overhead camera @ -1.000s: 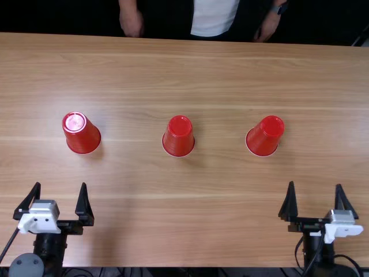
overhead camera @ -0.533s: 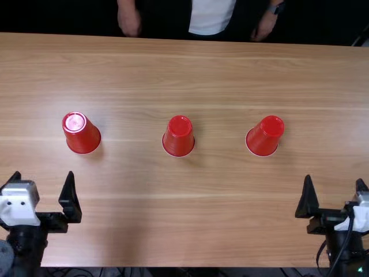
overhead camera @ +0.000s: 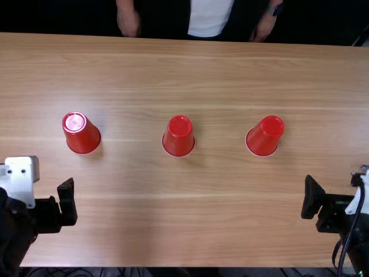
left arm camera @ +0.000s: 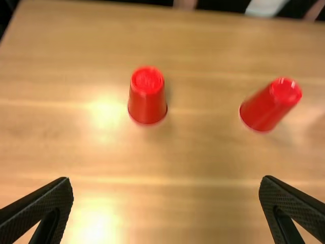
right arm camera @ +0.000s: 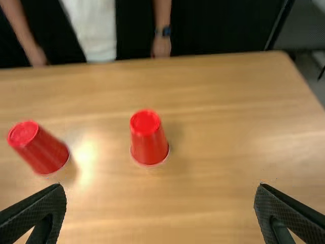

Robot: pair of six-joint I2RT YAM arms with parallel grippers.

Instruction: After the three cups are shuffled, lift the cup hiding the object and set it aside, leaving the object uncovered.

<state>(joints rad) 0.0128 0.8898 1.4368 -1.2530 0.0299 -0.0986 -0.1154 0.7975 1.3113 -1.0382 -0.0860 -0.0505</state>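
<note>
A: Where do the cups stand?

B: All three sit mouth down on the table (overhead camera: 184, 69), in a row across its middle and well apart from one another. The left cup (overhead camera: 81, 134) is on the left side, the middle cup (overhead camera: 179, 137) near the centre and the right cup (overhead camera: 265, 136) on the right side.

A: Which one hides the object?

B: That cannot be told. Each cup is opaque red, with its rim flat on the wood.

A: And the left gripper (left arm camera: 163, 180)?

B: It is over the table's near left corner, well short of the left cup and touching nothing. Its fingers (left arm camera: 56, 195) are spread wide, with bare wood between them. From its wrist camera, the left cup lies ahead and the middle cup off to one side.

A: The right gripper (right arm camera: 158, 189)?

B: It is over the near right corner, also well apart from the cups. Its fingers (right arm camera: 279, 206) are likewise parted wide and hold nothing. The right cup lies ahead of it in its wrist view, with the middle cup farther to the side.

A: Is any cup touched?

B: No, each stands free on the table.
</note>
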